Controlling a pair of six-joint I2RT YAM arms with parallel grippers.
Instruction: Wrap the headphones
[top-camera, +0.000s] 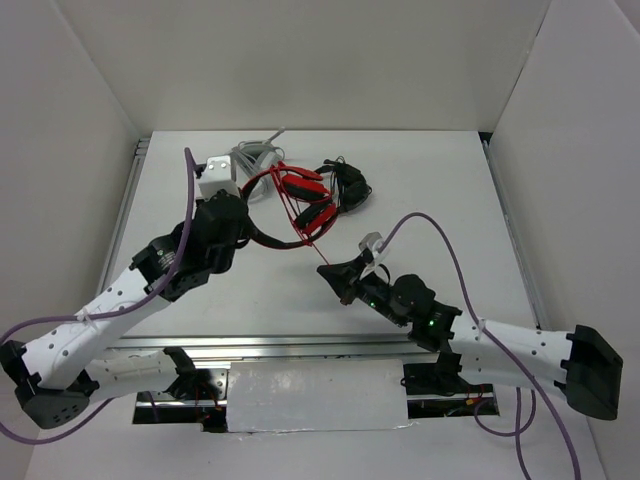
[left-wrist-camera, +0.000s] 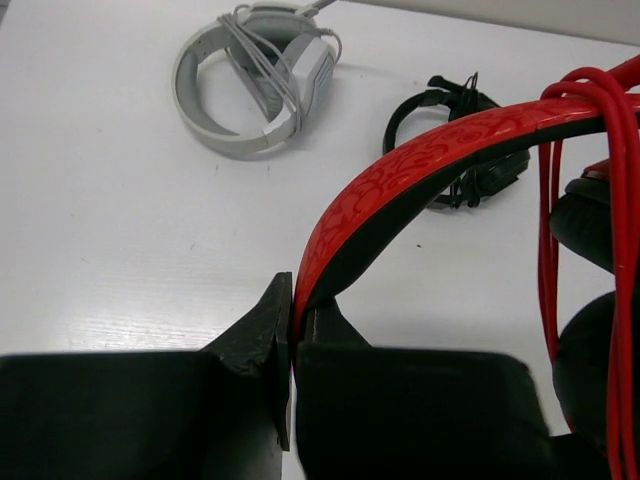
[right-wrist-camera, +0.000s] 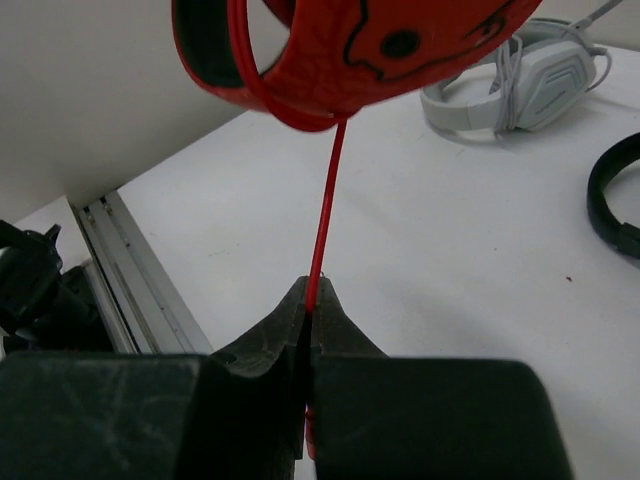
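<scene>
Mid-wrap: left gripper (left-wrist-camera: 292, 300) jaws clenched on the band of the red over-ear headphones (left-wrist-camera: 400, 170), right gripper (right-wrist-camera: 310, 300) jaws pinching their thin red cable (right-wrist-camera: 326, 200) taut; next loop probably goes toward 11 o'clock.

You lose the headphones (left-wrist-camera: 420, 160) band where it sinks between the left jaws, and the ear pads run off the picture's right edge. The cable (right-wrist-camera: 323, 220) vanishes between the right jaws, and the black headphones (right-wrist-camera: 605, 200) are cut off at the edge.
</scene>
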